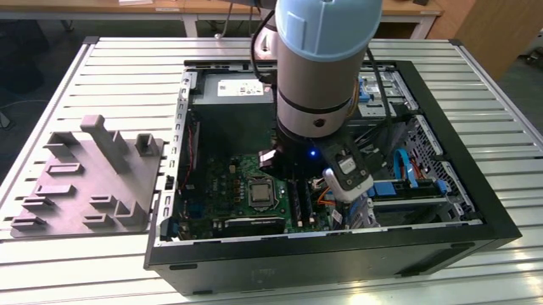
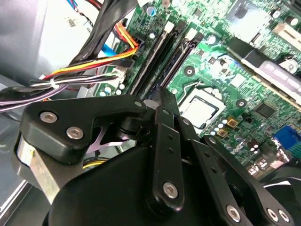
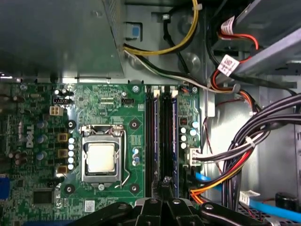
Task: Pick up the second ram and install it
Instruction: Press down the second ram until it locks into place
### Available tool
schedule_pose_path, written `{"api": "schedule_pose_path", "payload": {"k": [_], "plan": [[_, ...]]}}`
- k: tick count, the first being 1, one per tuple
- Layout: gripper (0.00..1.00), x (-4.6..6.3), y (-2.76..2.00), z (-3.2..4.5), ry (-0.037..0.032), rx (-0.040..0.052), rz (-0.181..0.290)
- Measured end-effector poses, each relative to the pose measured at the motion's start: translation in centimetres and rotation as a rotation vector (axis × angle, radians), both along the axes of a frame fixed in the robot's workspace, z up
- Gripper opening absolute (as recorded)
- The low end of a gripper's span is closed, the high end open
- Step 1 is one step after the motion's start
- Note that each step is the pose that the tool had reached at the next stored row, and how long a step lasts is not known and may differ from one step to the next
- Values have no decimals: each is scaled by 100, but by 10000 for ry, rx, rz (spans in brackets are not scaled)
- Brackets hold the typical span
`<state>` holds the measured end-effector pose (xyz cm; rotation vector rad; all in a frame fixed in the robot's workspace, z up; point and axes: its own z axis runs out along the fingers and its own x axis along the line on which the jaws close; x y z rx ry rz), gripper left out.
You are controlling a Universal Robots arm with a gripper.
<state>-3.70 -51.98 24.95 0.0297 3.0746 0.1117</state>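
My gripper (image 3: 164, 181) hangs low inside the open computer case (image 1: 339, 257), right over the motherboard's black memory slots (image 3: 150, 136). In both wrist views its black fingers (image 2: 165, 141) are pressed together, with no gap. A long dark stick with a blue-green tinge, the second ram (image 3: 166, 136), stands on edge along the slot line just ahead of the gripper's tip (image 2: 162, 92). The tips sit on its top edge near the middle of its length. In the second wrist view the ram (image 2: 178, 59) runs away from the tips toward a white slot latch.
The processor socket (image 3: 101, 157) lies beside the slots. Thick cable bundles (image 3: 244, 150) and a drive cage (image 1: 416, 184) crowd the slots' other side. The arm (image 1: 318, 76) rises out of the case. A grey fixture (image 1: 89, 178) stands on the slatted table at the exterior view's left.
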Motion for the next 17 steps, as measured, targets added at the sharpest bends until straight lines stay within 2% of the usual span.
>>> {"api": "schedule_pose_path", "payload": {"k": [5, 8, 13, 17], "plan": [[10, 0, -60, -18, 0, 0, -2], [10, 0, -71, -31, 6, -23, -5], [10, 1, -71, -80, 15, -131, -6], [10, 1, -71, -103, 39, -265, -10]]}}
